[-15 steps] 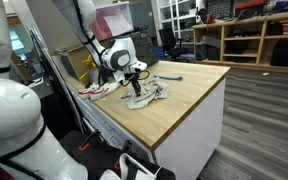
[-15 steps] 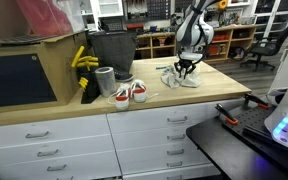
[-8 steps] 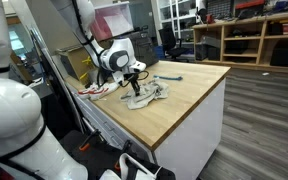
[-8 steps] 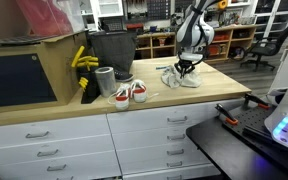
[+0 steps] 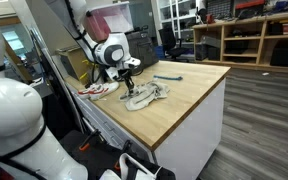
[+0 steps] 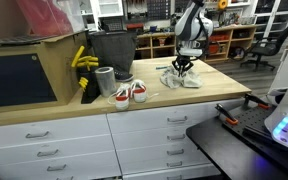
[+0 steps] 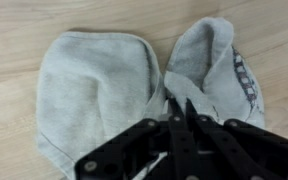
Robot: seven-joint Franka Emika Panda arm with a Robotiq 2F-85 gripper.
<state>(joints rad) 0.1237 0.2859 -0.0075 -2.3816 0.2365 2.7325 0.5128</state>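
A crumpled light grey cloth (image 5: 149, 96) (image 6: 184, 79) lies on the wooden countertop (image 5: 189, 95) (image 6: 199, 92). In the wrist view the cloth (image 7: 94, 85) spreads in two rounded lobes, the right one with a patterned edge. My gripper (image 7: 177, 108) points straight down onto the fold between the lobes. Its black fingers (image 7: 170, 135) are pressed together with a thin ridge of fabric pinched between the tips. In both exterior views the gripper (image 5: 129, 88) (image 6: 182, 68) stands over the cloth.
A pair of red and white shoes (image 6: 129, 93) (image 5: 97, 90) sits close by on the counter. A black bin (image 6: 109, 50), a metal cup (image 6: 105, 80) and yellow items (image 6: 81, 60) stand beyond. A blue tool (image 5: 167, 77) lies past the cloth. Drawers (image 6: 144, 130) run below the counter edge.
The jaws have closed onto the cloth's fold. The gripper has risen slightly and shifted a little toward the arm's base, tugging the pinched fabric with it.
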